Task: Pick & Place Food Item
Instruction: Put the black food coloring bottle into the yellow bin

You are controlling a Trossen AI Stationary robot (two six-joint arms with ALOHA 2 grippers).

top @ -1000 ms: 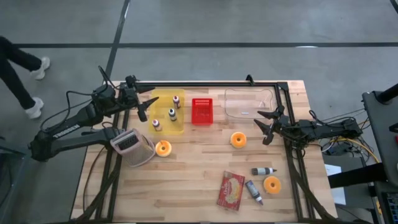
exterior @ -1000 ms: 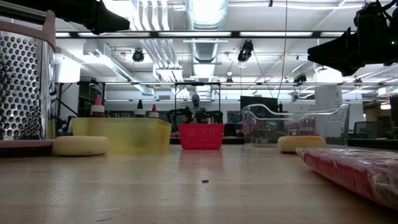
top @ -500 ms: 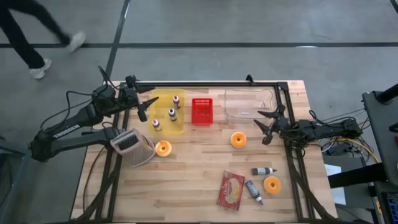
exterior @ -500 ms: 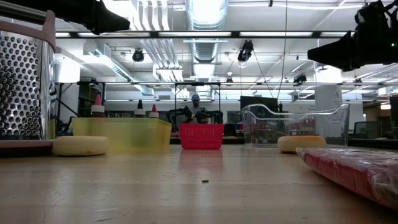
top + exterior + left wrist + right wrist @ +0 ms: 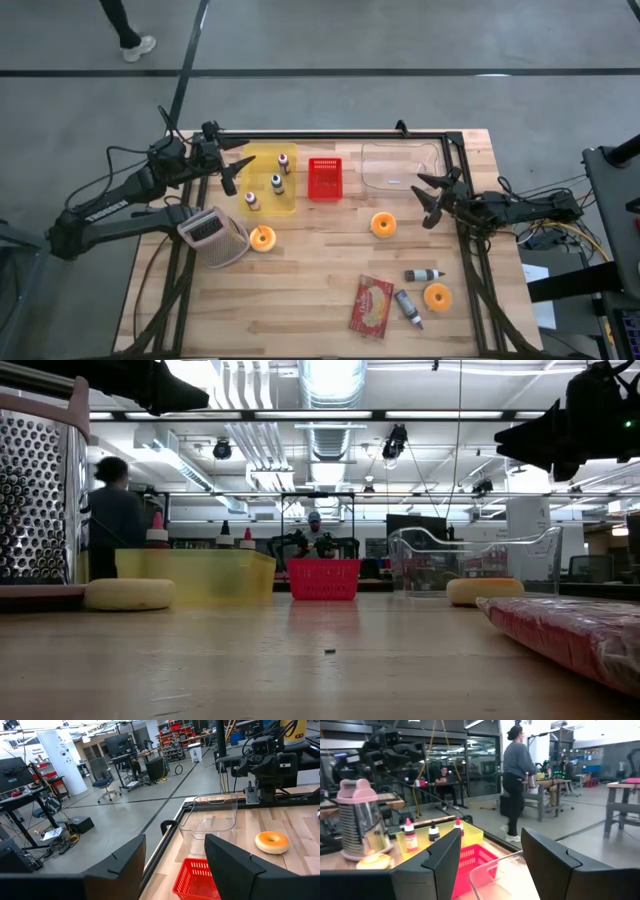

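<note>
High view, left gripper (image 5: pixel 236 172) above yellow bin (image 5: pixel 268 180), right gripper (image 5: pixel 428 200) raised near donut (image 5: pixel 382 224), jaws spread, empty

A light wooden butcher-block table (image 5: pixel 310 280) carries everything. Along its far side sit a translucent yellow plastic bin (image 5: pixel 266 200), a small red mesh basket (image 5: pixel 324 179) and a clear plastic container (image 5: pixel 399 165). Nearer lie a pink-topped metal box grater (image 5: pixel 213 237), three orange-glazed doughnuts (image 5: pixel 262 238) (image 5: pixel 382 224) (image 5: pixel 437 296), a red flat food packet (image 5: pixel 371 306) and two small grey tubes (image 5: pixel 424 274) (image 5: pixel 407 306).
</note>
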